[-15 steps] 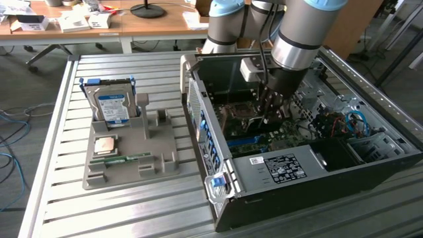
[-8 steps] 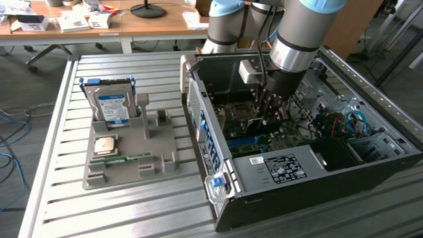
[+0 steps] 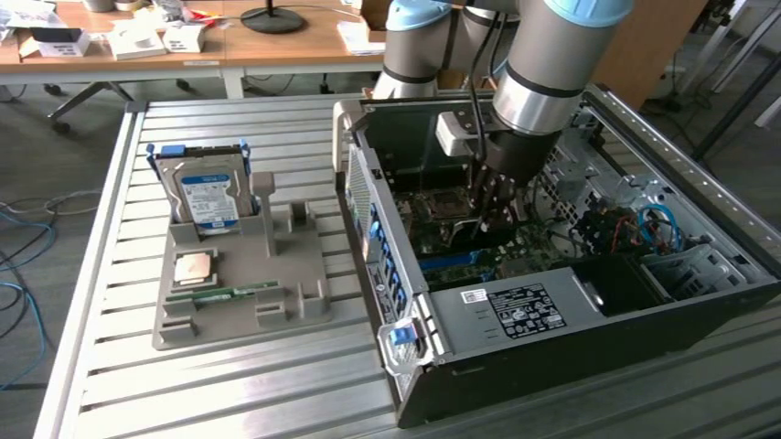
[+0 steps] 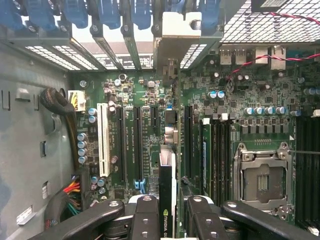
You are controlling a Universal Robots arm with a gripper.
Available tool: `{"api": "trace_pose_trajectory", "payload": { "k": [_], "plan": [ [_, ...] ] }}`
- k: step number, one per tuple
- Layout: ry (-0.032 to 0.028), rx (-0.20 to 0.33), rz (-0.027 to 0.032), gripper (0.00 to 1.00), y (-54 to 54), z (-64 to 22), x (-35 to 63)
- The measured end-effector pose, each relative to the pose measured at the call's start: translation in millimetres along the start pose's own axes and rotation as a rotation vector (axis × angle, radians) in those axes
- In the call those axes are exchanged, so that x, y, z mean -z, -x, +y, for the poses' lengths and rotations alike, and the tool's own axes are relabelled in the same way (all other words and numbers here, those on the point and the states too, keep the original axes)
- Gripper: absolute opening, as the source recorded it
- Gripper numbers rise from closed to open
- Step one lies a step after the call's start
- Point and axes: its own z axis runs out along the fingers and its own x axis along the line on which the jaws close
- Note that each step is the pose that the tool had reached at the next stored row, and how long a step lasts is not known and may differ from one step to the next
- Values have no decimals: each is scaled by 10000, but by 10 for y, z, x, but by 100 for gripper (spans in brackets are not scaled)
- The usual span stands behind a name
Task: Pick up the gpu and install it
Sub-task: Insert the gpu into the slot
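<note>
Tool point(image 4: 167, 212) was down inside the open computer case point(image 3: 513, 366), clenched on the gpu point(image 4: 167, 170). The card stood edge-on over the motherboard point(image 4: 135, 100), between the expansion slots and the memory slots. Whether it was seated could not be told. Hard drive point(image 3: 208, 197) stood in the holder on the bench point(image 3: 183, 393).

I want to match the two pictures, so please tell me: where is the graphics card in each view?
Exterior view: the graphics card stands inside the open computer case, just under the gripper.
Wrist view: the card is seen edge-on, running from the gripper toward the blue slot latches.
Shared landmark: the processor socket, beside the card.
</note>
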Motion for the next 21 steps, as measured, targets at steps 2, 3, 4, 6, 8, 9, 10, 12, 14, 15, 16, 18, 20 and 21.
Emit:
{"api": "trace_pose_trajectory", "payload": {
  "k": [2,3,4,6,8,9,10,12,14,15,16,18,20,21],
  "plan": [
    [-1,-1,0,27,0,0,0],
    [-1,-2,-1,27,0,3,-1],
    [-1,-4,-2,27,0,8,-1],
    [-1,-2,-3,27,0,15,-2],
    [-1,-1,-2,27,-1,18,-2],
    [0,0,0,27,-1,18,-2],
    [-1,-3,-1,27,-2,22,-4],
    [0,-1,0,27,-2,23,-4],
    [-1,-1,-2,27,-2,24,-9],
    [-2,-2,-4,27,-2,24,-15],
    [-1,-2,-3,27,-2,24,-20],
    [-1,-2,-1,27,-2,24,-28],
    [0,-2,1,27,-2,24,-29],
    [0,-2,1,27,-2,24,-29]
  ]
}}
